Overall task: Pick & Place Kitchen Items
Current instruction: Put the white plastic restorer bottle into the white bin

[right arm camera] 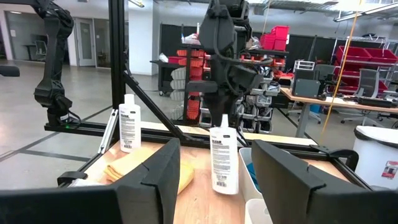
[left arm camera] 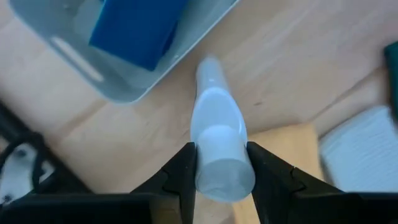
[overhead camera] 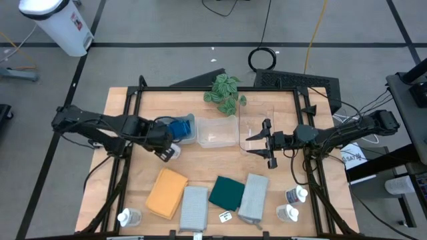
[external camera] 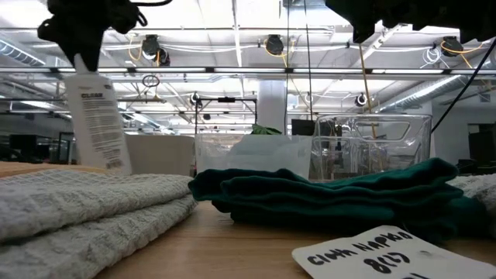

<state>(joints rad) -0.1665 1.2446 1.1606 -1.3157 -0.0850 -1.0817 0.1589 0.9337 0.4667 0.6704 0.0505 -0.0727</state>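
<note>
White squeeze bottle (overhead camera: 173, 152) upright, off the table beside blue sponges (overhead camera: 179, 127) in a bin; three more bottles (overhead camera: 296, 195) near front corners; orange (overhead camera: 166, 192), two grey-blue (overhead camera: 193, 207) and dark green (overhead camera: 227, 192) folded cloths flat in a front row.

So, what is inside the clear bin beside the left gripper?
The clear bin holds blue sponges. They lie piled together, so how many there are cannot be seen. The left gripper holds a white bottle just outside the bin.

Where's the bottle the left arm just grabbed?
In the high view, the white squeeze bottle is clamped in the left tool, lifted just beside the bin of blue sponges.
</note>
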